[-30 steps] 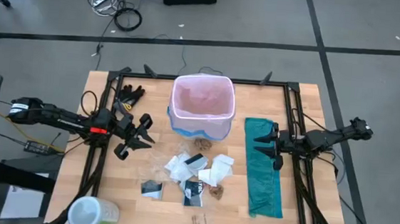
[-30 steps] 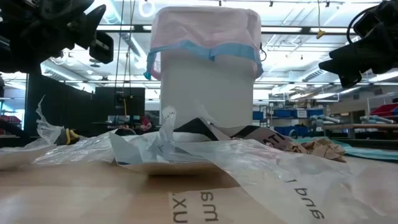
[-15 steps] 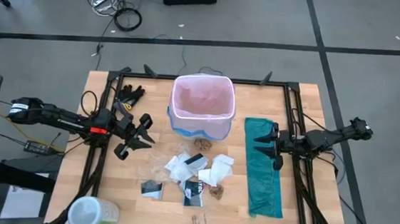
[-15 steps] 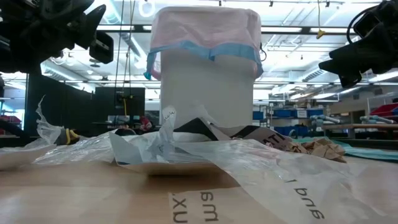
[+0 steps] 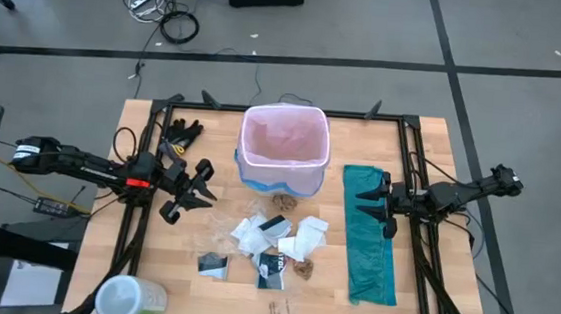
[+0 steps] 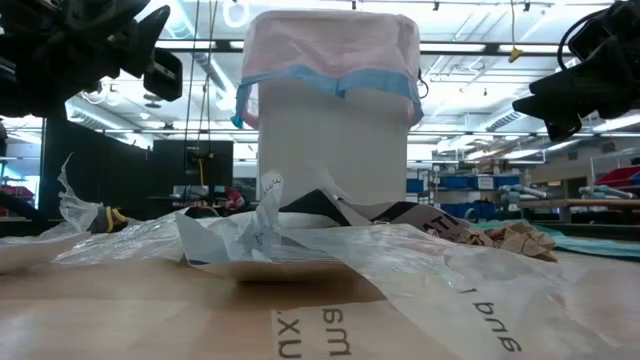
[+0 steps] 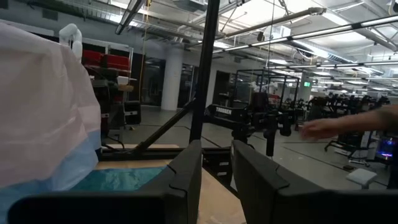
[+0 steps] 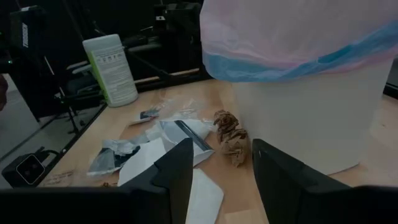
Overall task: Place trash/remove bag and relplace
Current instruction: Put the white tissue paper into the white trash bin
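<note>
The trash [image 5: 272, 245] lies scattered on the counter [image 5: 176, 279] just in front of the white bin [image 6: 332, 150], crumpled papers, dark packets and a brown scrap close together, so either arm can reach it. The bag [image 5: 283, 137], pale pink with a blue band, lines that bin with its rim folded over the edge, ready to take the scraps. The left end effector [image 5: 197, 193] hovers beside the bin and just beside the pile, fingers a narrow gap apart and holding nothing. The right end effector [image 5: 369, 204] hangs over the teal-green bag [image 5: 371, 249], which lies flat on the counter's right side, likely the replacement; its fingers stand moderately apart, empty. No scrap appears binned yet.
</note>
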`<state>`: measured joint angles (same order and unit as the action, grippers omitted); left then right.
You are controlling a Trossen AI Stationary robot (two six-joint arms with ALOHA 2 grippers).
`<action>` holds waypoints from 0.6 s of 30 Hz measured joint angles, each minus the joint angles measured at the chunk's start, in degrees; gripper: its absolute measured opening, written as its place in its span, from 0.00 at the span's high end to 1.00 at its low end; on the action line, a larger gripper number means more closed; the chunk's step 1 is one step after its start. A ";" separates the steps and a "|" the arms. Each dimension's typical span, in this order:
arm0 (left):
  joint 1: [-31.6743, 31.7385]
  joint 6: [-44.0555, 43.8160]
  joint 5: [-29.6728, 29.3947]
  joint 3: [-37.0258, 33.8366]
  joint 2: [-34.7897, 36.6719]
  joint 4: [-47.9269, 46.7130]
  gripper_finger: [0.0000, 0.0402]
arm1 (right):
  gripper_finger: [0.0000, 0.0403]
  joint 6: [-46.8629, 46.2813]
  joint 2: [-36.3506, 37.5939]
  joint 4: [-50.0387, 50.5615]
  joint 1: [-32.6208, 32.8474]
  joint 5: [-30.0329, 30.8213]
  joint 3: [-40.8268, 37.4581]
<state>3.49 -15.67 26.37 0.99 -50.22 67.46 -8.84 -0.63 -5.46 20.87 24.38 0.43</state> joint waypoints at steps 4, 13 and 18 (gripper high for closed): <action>-0.02 -0.55 -1.30 -0.01 0.00 0.00 0.76 | 0.61 0.00 0.00 0.01 0.01 0.00 0.00; -0.02 -24.44 -1.70 -0.02 0.00 -0.02 0.76 | 0.61 2.32 -0.01 -0.96 -0.04 1.45 0.01; -0.02 -34.82 -9.08 -0.02 0.00 2.56 0.76 | 0.61 -0.18 -0.01 -7.86 -0.07 2.98 -0.01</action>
<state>3.46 -50.49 17.29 0.97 -50.21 70.02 -9.02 -0.64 -13.32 20.80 27.36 0.43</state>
